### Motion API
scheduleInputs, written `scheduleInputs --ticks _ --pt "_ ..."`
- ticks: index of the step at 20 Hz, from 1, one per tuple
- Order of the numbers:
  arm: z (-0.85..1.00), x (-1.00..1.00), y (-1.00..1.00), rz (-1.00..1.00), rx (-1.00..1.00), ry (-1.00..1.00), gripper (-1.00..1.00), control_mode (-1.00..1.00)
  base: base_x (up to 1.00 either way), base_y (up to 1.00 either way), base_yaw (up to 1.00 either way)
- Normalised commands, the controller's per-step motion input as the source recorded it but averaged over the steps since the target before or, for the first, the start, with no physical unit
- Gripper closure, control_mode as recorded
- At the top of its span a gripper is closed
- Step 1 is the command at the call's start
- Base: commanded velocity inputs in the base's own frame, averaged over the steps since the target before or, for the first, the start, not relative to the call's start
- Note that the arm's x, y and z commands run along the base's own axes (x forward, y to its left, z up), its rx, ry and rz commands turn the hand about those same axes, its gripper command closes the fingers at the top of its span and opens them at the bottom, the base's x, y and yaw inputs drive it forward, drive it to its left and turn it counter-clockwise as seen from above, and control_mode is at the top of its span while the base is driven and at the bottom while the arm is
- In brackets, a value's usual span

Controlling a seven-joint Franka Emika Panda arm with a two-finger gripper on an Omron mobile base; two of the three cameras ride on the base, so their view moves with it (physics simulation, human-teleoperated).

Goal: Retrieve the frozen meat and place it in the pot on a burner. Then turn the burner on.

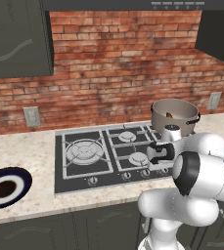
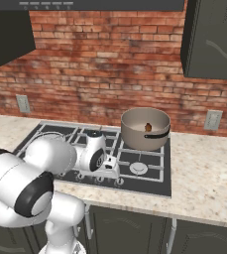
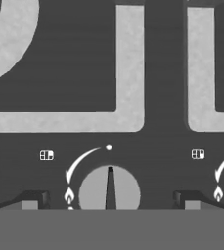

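Note:
The grey metal pot stands on the back right burner of the stove. Inside it lies the small reddish-brown frozen meat. My gripper points down at the stove's front row of knobs. It is open, with one fingertip on each side of a round grey knob. The knob's dark pointer line aims straight at the white dot above it. Neither fingertip touches the knob.
A dark-blue and white plate with a dark centre lies on the counter left of the stove. Another knob's arc and flame mark show to the right. Brick wall, outlets and upper cabinets lie behind.

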Motion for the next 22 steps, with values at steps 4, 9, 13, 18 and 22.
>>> scheduleInputs --ticks 4,9,13,18,22 --pt "-0.02 -0.07 0.00 0.00 0.00 0.00 -1.00 -1.00 0.00 0.00 0.00" --pt "0.00 0.00 0.00 0.00 0.00 0.00 -1.00 -1.00 0.00 0.00 0.00" --pt "0.00 0.00 0.00 0.00 0.00 0.00 -1.00 -1.00 0.00 0.00 0.00" --pt "0.00 0.00 0.00 0.00 0.00 0.00 1.00 -1.00 0.00 0.00 0.00" --pt "0.00 0.00 0.00 0.00 0.00 0.00 1.00 -1.00 0.00 0.00 0.00"
